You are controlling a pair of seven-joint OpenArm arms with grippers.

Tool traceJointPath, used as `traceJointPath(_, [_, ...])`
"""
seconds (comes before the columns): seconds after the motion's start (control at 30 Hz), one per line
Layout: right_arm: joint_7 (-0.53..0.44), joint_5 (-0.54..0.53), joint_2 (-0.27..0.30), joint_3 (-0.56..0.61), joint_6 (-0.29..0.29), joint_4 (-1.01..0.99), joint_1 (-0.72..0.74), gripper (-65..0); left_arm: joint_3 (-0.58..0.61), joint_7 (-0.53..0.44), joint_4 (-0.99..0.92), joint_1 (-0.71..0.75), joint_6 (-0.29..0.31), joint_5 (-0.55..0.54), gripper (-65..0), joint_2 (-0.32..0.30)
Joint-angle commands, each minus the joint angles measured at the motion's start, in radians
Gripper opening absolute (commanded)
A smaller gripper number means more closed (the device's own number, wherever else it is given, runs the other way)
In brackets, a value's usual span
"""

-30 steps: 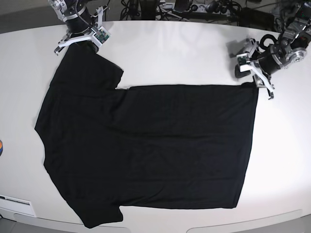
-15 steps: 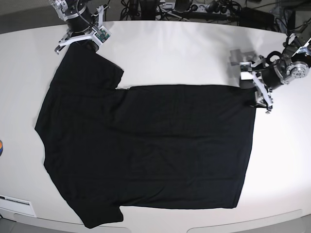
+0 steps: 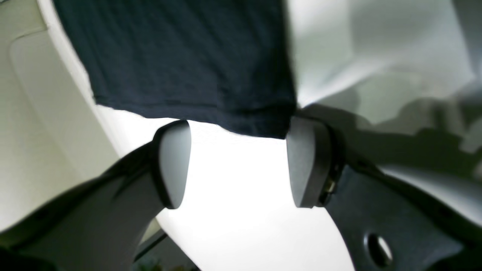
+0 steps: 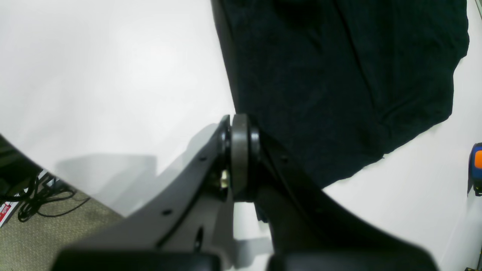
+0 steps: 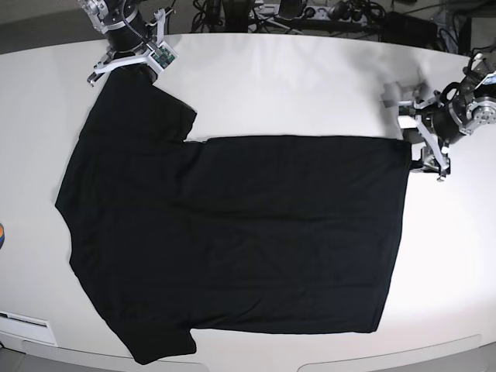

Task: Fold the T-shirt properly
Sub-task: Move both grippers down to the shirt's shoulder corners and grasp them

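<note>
The black T-shirt [image 5: 232,232] lies spread flat, plain side up, on the white table [image 5: 294,85]. My right gripper [image 5: 128,68] is at the far left sleeve corner. In the right wrist view it [image 4: 241,158] is shut, and the sleeve's edge [image 4: 339,75] runs into its tips. My left gripper [image 5: 428,157] is at the hem's far right corner. In the left wrist view it [image 3: 241,163] is open and well above the table. The hem corner [image 3: 180,56] lies below the right finger [image 3: 307,165].
An orange and blue object [image 5: 1,232] sits at the table's left edge and also shows in the right wrist view [image 4: 476,169]. Cables and equipment [image 5: 310,12] lie behind the table. A white panel [image 5: 27,325] is at the front left edge.
My left gripper has moved right and toward the front, from above the hem corner to just beside it. The right gripper and the shirt have not moved.
</note>
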State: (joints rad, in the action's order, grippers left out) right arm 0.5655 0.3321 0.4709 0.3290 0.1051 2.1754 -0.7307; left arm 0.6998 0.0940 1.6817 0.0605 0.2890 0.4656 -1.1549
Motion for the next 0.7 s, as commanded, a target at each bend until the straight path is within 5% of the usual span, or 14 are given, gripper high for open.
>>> traceJointPath(0.0, [-0.012,0.008,0.009,-0.003,-0.011,0.017,-0.003,-65.0,0.027,-0.019,-0.018,0.027,0.103,-0.021,-22.2,0.013])
traceJointPath(0.17, [-0.011,0.008,0.009,-0.003,-0.012,0.017,-0.003,-65.0,0.027,-0.015,-0.018,0.027,0.081,-0.022,-25.0,0.027])
traceJointPath(0.23, [-0.011,0.008,0.009,-0.003,-0.012,0.017,-0.003,-65.0,0.027,-0.015,-0.018,0.027,0.081,-0.023,-39.8,0.027])
traceJointPath(0.3, [-0.012,0.008,0.009,-0.003,-0.011,0.017,-0.003,-54.5,0.027,0.004,-0.017,0.027,0.081,-0.040,-63.4,0.027])
traceJointPath(0.37, [-0.012,0.008,0.009,-0.003,-0.011,0.017,-0.003,-38.7,0.027,0.034,-0.017,0.027,0.081,-0.063,-65.0,0.027])
traceJointPath(0.43, [-0.012,0.008,0.009,-0.004,-0.011,0.016,-0.003,-30.1,0.027,0.049,-0.017,0.028,0.081,-0.063,-65.0,0.027])
traceJointPath(0.67, [-0.027,0.006,0.010,-0.059,0.010,-0.065,0.031,-30.0,0.027,0.053,-0.016,0.027,0.039,-0.063,-65.0,0.027])
